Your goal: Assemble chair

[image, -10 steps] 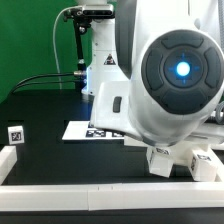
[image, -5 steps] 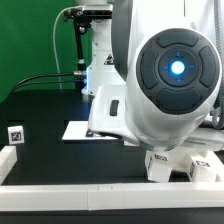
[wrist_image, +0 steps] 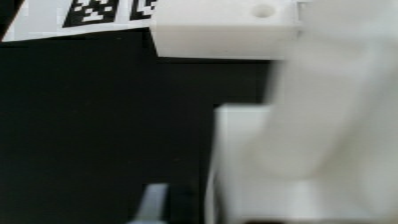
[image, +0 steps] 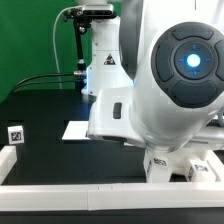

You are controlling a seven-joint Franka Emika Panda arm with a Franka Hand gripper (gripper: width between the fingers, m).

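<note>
The arm [image: 170, 90] is looming over chair pieces [image: 162, 166] at five o'clock in the exterior view. A tagged piece [image: 15, 133] is lying at nine. The hidden gripper is sitting clenched.

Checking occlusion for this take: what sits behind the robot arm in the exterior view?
A corner of the marker board shows past the arm; white chair parts poke out below it. The rest of the board and parts is covered.
</note>
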